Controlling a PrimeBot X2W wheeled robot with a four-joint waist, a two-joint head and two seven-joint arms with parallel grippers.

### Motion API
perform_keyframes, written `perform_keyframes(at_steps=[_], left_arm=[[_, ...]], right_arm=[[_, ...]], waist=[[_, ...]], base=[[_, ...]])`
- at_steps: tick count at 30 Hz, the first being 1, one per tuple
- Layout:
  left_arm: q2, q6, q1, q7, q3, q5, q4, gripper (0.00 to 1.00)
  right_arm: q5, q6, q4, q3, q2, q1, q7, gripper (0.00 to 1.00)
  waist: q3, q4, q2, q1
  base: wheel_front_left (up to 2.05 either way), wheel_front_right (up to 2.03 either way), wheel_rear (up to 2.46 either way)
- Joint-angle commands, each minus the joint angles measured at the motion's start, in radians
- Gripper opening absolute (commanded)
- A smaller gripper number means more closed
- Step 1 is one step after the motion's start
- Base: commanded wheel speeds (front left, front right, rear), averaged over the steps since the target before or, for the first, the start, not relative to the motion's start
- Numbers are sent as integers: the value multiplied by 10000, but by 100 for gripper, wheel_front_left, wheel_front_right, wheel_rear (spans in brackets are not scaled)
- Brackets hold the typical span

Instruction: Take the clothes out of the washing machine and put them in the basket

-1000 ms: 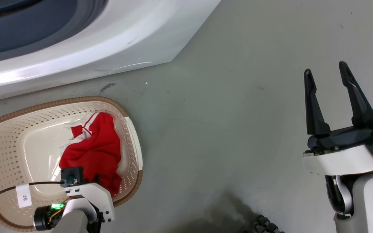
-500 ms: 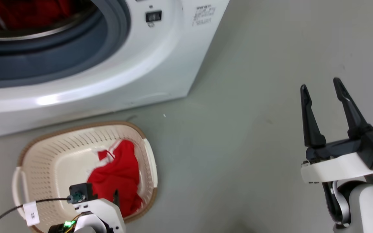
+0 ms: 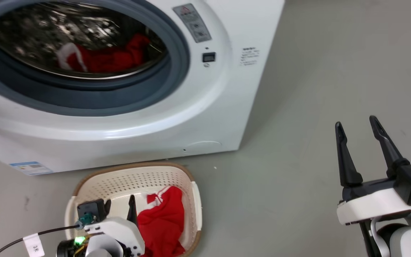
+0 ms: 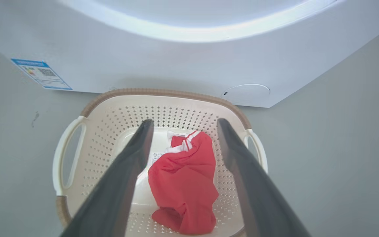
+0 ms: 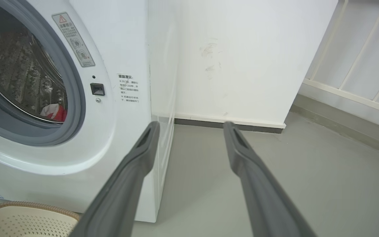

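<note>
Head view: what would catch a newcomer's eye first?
A red garment lies in the open drum of the washing machine, upper left. Another red piece lies in the basket on the floor before it, below the open left gripper. The right gripper hangs open, lower right.

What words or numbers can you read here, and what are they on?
"3米": on the white tag hanging from the black cable.
Red warning triangle, with writing too small to read: on the grey sticker on the washing machine.
Black print on the machine's front: too small to read.
Blue label low on the machine: too small to read.
Paper label inside the basket: too small to read.
</note>
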Motion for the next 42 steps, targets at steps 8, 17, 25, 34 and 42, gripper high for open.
perform_keyframes(at_steps=[8,17,25,34,42], left_arm=[[16,218,625,-25,284,973,-2863,100],[539,145,181,-18,574,1467,-4685,100],[1448,55,-1561,906,434,1850,-4414,100],[2622,-82,-3909,2059,334,2261,-3411,100],[3645,-254,-5770,2933,241,2590,-2437,100]], right_arm=[[-60,-7,-195,32,2,438,194,100],[82,-7,-272,173,2,420,192,100],[238,-7,-164,314,3,75,7,100],[643,-7,216,519,5,-532,-498,100],[953,-7,748,874,8,-1077,-1028,100]], waist=[[-649,748,0,2],[-570,707,0,2],[284,-2,0,2],[1776,-1070,0,2],[2873,-1822,0,2]], base=[[0,0,0],[0,0,0],[0,0,0],[0,0,0],[0,0,0]])
